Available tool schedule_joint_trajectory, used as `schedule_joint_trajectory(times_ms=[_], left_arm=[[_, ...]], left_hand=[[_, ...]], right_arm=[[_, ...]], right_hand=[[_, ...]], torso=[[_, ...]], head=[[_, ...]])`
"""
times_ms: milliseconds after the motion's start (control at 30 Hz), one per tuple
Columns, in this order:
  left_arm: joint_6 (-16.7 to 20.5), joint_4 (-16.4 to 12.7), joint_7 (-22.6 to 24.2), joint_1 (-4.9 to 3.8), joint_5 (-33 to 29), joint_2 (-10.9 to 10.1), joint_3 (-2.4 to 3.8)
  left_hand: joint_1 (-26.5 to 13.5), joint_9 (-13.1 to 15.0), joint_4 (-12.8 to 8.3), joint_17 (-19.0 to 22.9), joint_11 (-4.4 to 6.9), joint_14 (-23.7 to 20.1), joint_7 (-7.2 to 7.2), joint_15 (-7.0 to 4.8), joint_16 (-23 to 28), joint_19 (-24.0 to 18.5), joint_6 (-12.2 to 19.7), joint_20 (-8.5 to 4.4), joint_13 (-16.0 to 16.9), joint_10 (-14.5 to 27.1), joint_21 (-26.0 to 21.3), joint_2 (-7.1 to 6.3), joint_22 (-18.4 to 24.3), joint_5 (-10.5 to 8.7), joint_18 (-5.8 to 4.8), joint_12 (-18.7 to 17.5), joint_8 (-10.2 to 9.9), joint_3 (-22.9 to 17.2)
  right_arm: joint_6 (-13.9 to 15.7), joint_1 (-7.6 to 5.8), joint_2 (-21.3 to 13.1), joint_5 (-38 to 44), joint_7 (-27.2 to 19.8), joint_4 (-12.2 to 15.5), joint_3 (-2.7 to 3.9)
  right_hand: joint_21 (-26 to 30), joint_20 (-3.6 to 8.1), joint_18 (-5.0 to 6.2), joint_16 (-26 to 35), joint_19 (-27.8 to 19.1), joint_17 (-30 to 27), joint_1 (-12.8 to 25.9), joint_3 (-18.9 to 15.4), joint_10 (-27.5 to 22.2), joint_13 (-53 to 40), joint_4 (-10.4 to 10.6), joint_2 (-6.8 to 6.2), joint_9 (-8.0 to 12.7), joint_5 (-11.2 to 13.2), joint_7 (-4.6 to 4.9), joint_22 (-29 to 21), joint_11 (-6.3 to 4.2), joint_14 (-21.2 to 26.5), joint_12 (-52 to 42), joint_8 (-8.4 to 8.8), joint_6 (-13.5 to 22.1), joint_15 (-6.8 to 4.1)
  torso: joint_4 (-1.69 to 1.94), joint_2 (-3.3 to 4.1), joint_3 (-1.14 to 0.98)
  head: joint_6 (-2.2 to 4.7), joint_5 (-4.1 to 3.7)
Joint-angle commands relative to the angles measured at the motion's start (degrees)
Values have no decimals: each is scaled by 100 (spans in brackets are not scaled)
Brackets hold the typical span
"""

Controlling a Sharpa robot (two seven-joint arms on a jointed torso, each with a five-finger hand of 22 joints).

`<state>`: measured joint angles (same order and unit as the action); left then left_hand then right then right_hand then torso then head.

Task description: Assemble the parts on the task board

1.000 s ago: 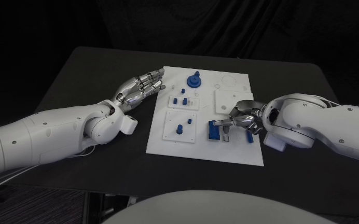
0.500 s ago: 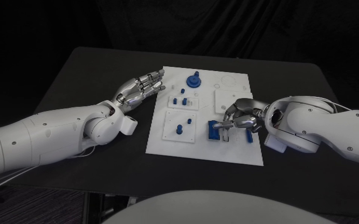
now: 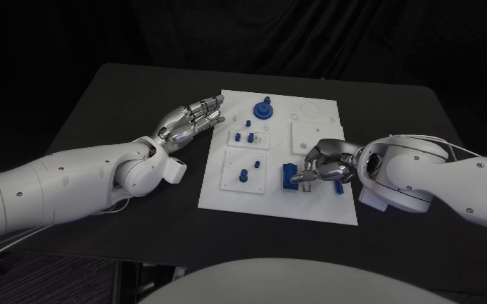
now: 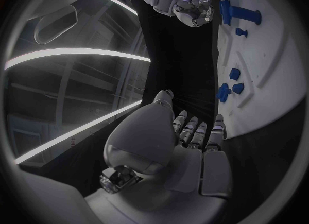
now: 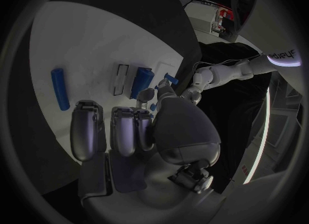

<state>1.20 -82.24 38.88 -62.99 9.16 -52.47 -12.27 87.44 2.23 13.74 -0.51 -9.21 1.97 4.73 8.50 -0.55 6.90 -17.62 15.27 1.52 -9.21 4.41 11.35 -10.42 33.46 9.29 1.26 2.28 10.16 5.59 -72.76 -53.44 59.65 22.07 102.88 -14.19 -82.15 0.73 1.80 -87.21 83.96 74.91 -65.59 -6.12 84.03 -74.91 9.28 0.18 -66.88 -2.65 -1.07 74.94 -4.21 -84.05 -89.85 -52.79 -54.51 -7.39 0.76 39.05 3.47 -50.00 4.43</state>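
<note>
One task board (image 3: 314, 205), two hands (image 3: 191, 121) (image 3: 323, 165)

Black worktop (image 3: 122, 100) spread across centre, backed from 10 to 2 o'clock by dark draped curtain (image 3: 305, 15); lit by curved ceiling strips (image 4: 71, 54).

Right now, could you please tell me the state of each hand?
Left hand: open, fingers extended beside the task board, holding nothing.
Right hand: over a blue part on the board; whether it grips it cannot be told.
</note>
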Motion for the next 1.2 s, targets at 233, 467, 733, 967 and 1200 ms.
schedule_joint_trajectory(times_ms=[233,467,733,967,1200], left_arm=[[-92,1,338,11,5,3,4],[-96,13,338,14,5,6,4],[-101,17,333,17,5,11,4],[-107,19,330,18,5,11,4],[-114,23,317,20,5,8,4]], left_hand=[[51,7,-51,-10,13,15,8,51,-25,18,-46,24,9,-50,34,-6,-10,48,108,34,28,1],[54,7,-57,-10,10,17,15,54,-26,22,-52,24,10,-57,36,-3,-12,55,108,35,29,-4],[57,7,-63,-12,9,23,23,56,-28,24,-55,25,10,-61,38,0,-13,61,107,35,30,-9],[59,8,-66,-12,9,24,27,58,-29,27,-60,26,11,-64,40,1,-15,65,107,36,31,-12],[60,8,-69,-13,9,28,30,60,-30,30,-63,26,11,-66,42,2,-19,66,107,36,31,-14]], right_arm=[[454,114,-7,1447,-455,62,2],[593,153,-2,1921,-569,85,2],[513,170,23,2026,-467,30,2],[400,195,50,2040,-412,-9,2],[357,228,30,2042,-386,47,2]], right_hand=[[162,47,58,-54,142,950,-212,476,597,-1509,163,-500,-276,-9,-5,1187,-63,-491,-15,-186,6,-33],[177,45,59,-61,137,963,-225,662,597,-1509,374,-650,-318,-16,-6,1183,-56,-492,-15,-172,43,-35],[191,44,62,-56,132,949,-258,739,597,-1509,440,-599,-336,-15,-5,1180,-55,-489,-15,-160,61,-34],[195,44,63,-57,131,951,-280,760,597,-1509,443,-570,-333,-14,-6,1179,-55,-489,-15,-144,78,-33],[198,44,63,-57,130,951,-259,750,597,-1509,471,-593,-349,-14,-3,1178,-55,-489,-15,-160,57,-33]], torso=[[3,2,0],[4,-2,0],[1,-3,-4],[6,-1,0],[7,2,3]], head=[[0,7],[0,-4],[0,9],[0,12],[0,28]])
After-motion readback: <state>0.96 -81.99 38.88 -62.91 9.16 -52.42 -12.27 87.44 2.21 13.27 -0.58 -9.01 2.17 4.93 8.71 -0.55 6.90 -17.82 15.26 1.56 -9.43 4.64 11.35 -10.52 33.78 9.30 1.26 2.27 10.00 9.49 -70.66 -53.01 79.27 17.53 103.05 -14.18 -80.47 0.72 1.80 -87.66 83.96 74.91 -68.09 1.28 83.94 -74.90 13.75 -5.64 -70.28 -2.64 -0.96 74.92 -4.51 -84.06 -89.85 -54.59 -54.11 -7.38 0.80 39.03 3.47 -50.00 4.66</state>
